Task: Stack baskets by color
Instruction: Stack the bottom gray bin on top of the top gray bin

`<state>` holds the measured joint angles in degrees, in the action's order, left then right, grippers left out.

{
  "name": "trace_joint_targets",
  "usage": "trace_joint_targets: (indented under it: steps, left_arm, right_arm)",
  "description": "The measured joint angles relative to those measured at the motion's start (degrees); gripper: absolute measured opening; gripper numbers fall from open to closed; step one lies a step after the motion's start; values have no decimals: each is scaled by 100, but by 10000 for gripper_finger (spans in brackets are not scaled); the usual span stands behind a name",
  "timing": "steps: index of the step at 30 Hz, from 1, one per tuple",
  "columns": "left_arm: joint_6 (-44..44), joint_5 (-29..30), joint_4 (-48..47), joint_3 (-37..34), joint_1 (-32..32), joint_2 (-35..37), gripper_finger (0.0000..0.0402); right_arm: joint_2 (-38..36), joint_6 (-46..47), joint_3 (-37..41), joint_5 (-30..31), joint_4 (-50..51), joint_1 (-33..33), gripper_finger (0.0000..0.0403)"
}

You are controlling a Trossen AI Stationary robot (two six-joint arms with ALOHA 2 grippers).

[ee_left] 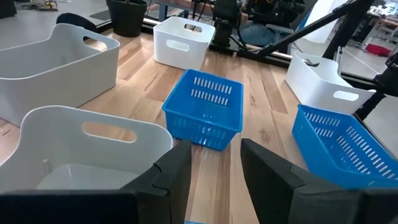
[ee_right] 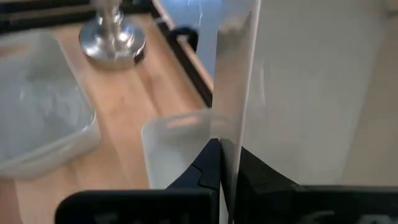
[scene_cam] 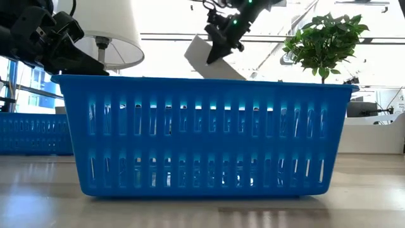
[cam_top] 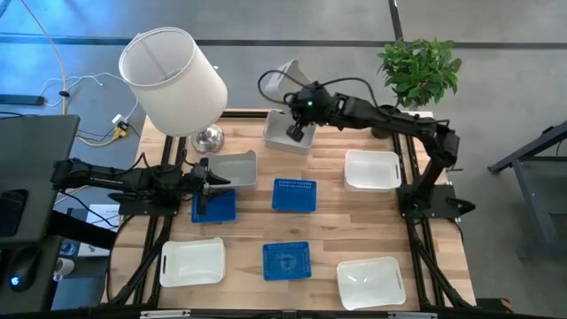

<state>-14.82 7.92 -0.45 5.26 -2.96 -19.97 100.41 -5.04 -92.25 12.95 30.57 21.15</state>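
Observation:
Blue, white and light grey baskets lie spread over the wooden table. My right gripper (cam_top: 299, 133) is at the far middle, shut on a tilted light grey basket (cam_top: 290, 78) over another grey basket (cam_top: 282, 135) that rests on the table. My left gripper (cam_top: 213, 182) hovers open at the left, nothing between its fingers (ee_left: 177, 168), above a blue basket (cam_top: 215, 207) and beside a grey basket (cam_top: 234, 170). Two more blue baskets (cam_top: 293, 195) (cam_top: 286, 260) stand in the middle. White baskets (cam_top: 372, 168) (cam_top: 370, 282) (cam_top: 191, 262) stand right and near. My right gripper pinches one thin wall (ee_right: 235, 134) of the light grey basket between its two fingers. The fingers slant down from the table's right side. The basket stands steeply tilted above the fingers (scene_cam: 205, 57). Whether its lower edge touches the grey basket beneath, I cannot tell.
A lamp with a big white shade (cam_top: 173, 80) and a chrome base (cam_top: 209, 138) stands at the far left. A potted plant (cam_top: 420, 69) sits at the far right corner. In the low view a blue basket (scene_cam: 202, 133) blocks most of the table.

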Motion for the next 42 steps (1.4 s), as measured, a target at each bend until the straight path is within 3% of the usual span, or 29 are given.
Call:
trace_joint_targets:
  steps: [19, 42]
  left_arm:
    - [2, 24, -1, 0, 0, -2, 129]
    - [1, 31, -126, 0, 2, -1, 129]
  right_arm:
    - [356, -555, 4, -271, 990, -271, 0]
    - [1085, -944, 7, 55, 1495, -273, 0]
